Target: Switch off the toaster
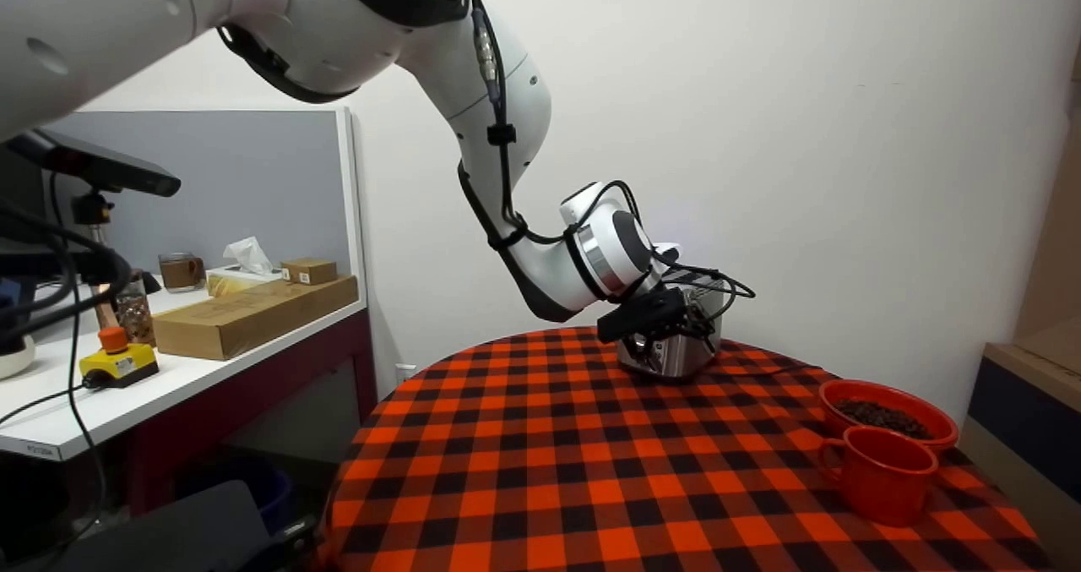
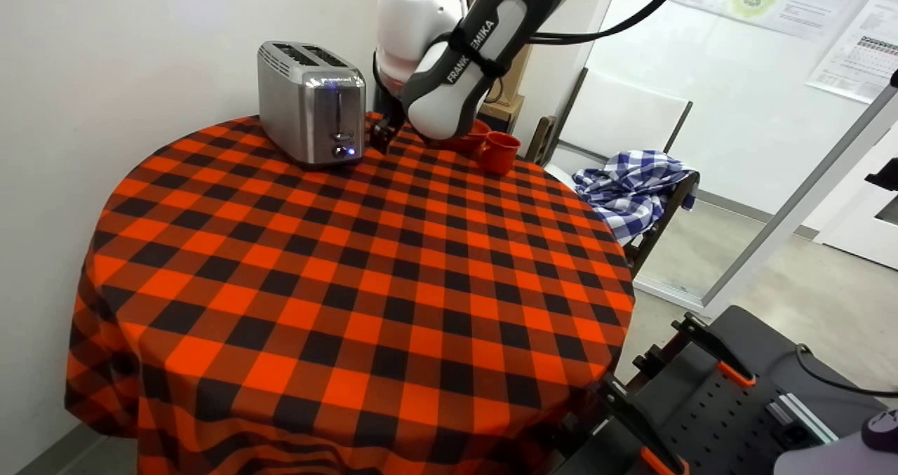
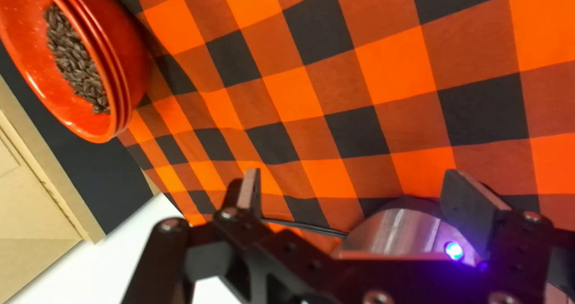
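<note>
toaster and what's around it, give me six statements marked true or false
1. The toaster shows a lit blue light. True.
2. The gripper is shut. False: it is open.
3. The red bowl holds small brown pieces. True.
4. The red mug stands inside that bowl. False: it stands beside the bowl.
5. The tablecloth is blue and white. False: it is checked red and black.
6. A blue and white checked cloth lies on a chair. True.

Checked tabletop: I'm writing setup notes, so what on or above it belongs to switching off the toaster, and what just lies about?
For the job:
toaster, its blue light lit
black cord, apparently its own
gripper, open
robot arm

Just lying about:
red mug
red bowl holding dark beans
</note>
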